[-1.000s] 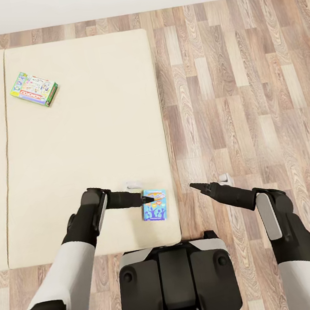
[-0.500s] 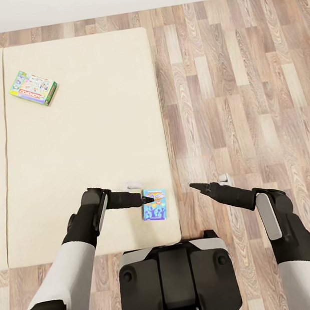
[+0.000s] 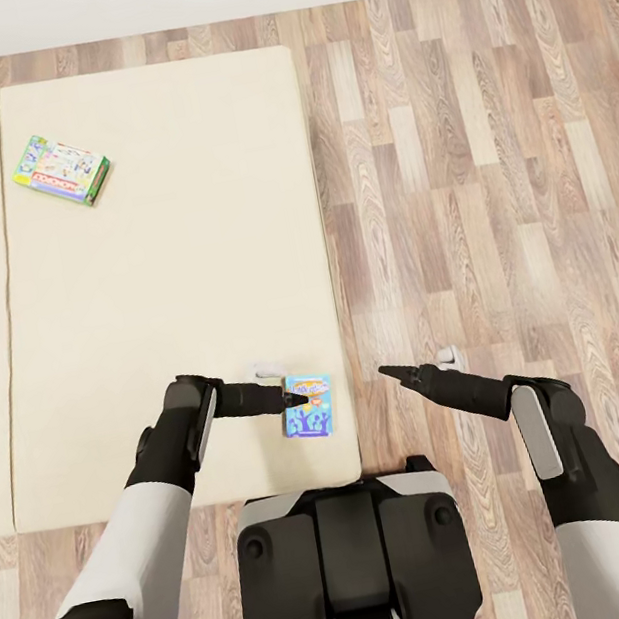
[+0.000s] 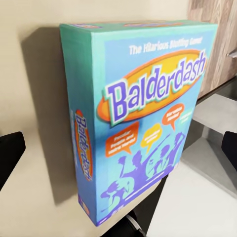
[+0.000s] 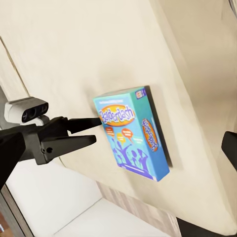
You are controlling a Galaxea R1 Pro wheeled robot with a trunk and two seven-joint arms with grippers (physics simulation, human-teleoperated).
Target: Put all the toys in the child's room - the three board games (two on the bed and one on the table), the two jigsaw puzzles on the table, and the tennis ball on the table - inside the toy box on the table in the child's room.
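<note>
Watching the left gripper (image 3: 298, 397), fingers apart, straddling the blue board game (image 3: 308, 407) at lower centre near the bed (image 3: 171, 273) edge; a nudge might knock it off. Right gripper (image 3: 390, 372) looks together.

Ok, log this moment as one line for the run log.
left hand: open, at blue board game | game: on bed | right hand: over floor, empty | green-edged game: on bed

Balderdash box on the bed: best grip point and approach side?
Grip the Balderdash box across its thin side edges, probably coming in low from the left, where the left hand sits open beside it. It lies flat on the bed, so its broad face offers nothing to pinch.
</note>
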